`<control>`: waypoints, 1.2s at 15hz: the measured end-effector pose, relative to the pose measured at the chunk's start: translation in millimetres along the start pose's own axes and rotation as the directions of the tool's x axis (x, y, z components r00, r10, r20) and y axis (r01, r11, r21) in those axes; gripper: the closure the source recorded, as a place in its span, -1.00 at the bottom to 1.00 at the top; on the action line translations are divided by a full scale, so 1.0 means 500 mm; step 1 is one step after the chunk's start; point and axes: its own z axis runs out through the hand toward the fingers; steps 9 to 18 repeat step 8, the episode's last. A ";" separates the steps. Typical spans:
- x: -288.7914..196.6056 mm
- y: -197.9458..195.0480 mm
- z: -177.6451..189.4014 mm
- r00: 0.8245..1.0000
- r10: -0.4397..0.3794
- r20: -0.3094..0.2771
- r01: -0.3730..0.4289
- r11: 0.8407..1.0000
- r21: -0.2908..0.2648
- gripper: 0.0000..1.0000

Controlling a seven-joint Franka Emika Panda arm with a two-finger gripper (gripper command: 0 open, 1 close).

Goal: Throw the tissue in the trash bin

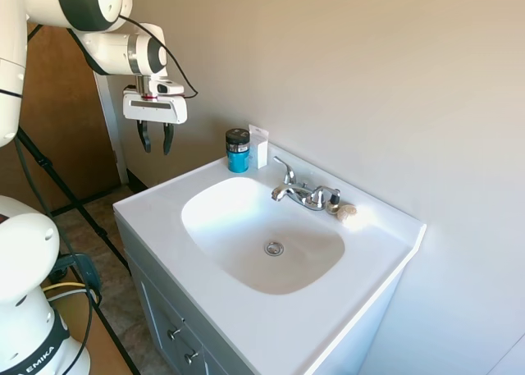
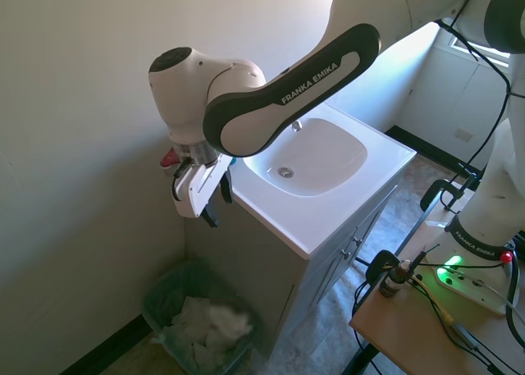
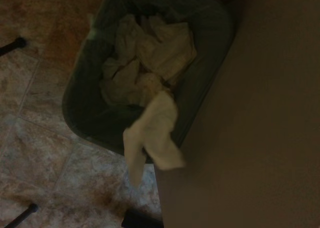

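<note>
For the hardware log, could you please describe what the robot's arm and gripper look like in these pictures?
The arm is glossy white with rounded joints and dark grey bands; one band carries "FRANKA EMIKA" in white capitals. A thin black cable loops along the wrist. The gripper has a flat white rectangular body with a dark strip along its face and two short black fingers.
</note>
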 end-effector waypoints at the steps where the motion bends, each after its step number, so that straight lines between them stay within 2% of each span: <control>1: 0.003 0.002 -0.005 1.000 0.003 -0.003 -0.003 1.000 0.003 -1.00; 5: 0.035 0.036 -0.074 0.998 0.046 -0.042 -0.044 0.998 0.045 -1.00; 8: 0.040 0.095 -0.128 0.994 0.086 -0.071 -0.081 0.994 0.070 -1.00; 18: 0.040 0.095 -0.128 0.994 0.086 -0.071 -0.081 0.994 0.070 -1.00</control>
